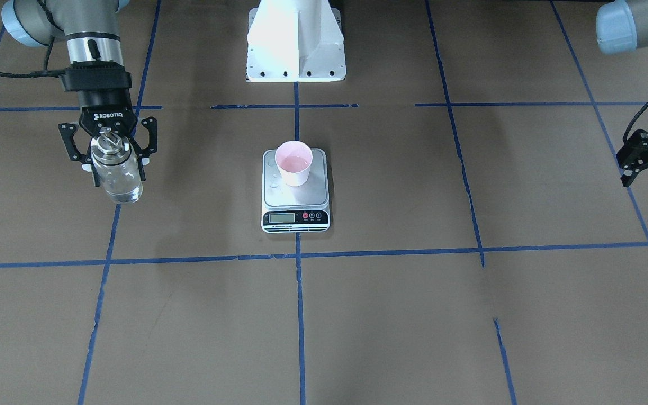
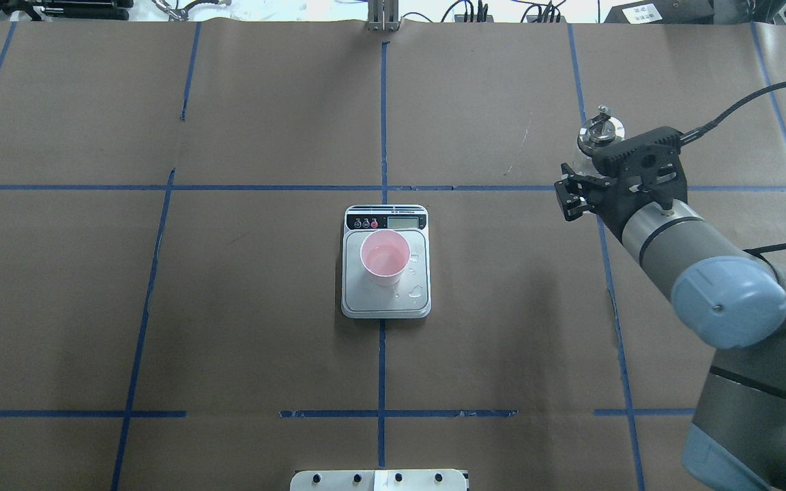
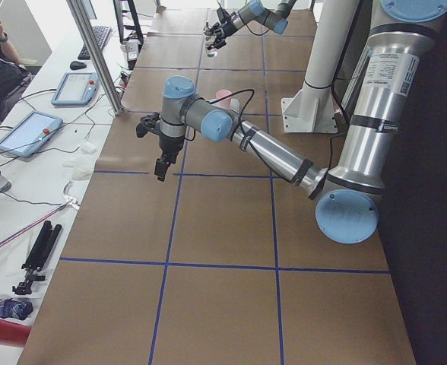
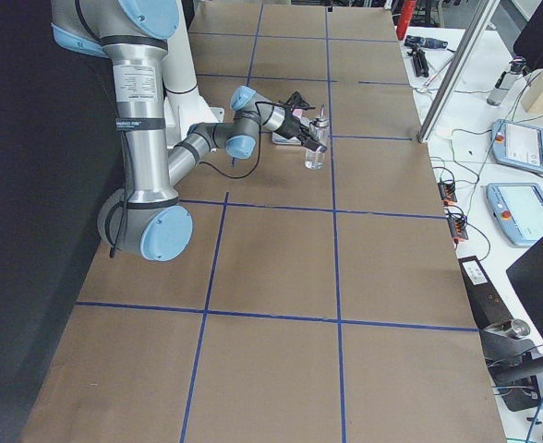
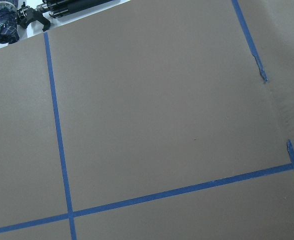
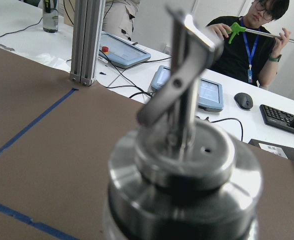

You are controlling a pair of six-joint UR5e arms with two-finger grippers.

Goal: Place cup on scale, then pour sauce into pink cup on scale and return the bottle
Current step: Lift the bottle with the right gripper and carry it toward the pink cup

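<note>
The bottle (image 1: 122,185) is seen at the left of the front-facing frame, upright, with its metal spout (image 1: 108,136) uppermost. It is pinched by the right gripper (image 1: 118,172), whose black fingers (image 1: 89,164) are pressed against the glass on either side, just below the collar. The arm is brought down onto it from the upper left corner. The clear sauce (image 1: 124,194) is seen low in the bottle. The base is held clear of the table (image 1: 391,315). In the right wrist view the spout and collar fill the lower middle of the frame, so the bottle is shown centred in the grasp.

The cup (image 1: 294,164) is stood on the scale (image 1: 297,197) at the centre of the front-facing frame, well apart from the bottle and to its right. It is set on the upper part of the steel platform, away from the display strip, and a little liquid is seen inside it. In the overhead view, droplets (image 2: 417,291) are seen on the platform just beside the cup.

The left gripper (image 1: 632,169) is found at the right edge of the front-facing frame, well apart from the scale and cup. Whether its fingers are spread or pressed together cannot be told.

The table is covered in brown paper marked with blue tape lines (image 1: 300,315). A seated person (image 6: 252,40) in a dark top is seen at the upper right of the right wrist view, beyond the table.
</note>
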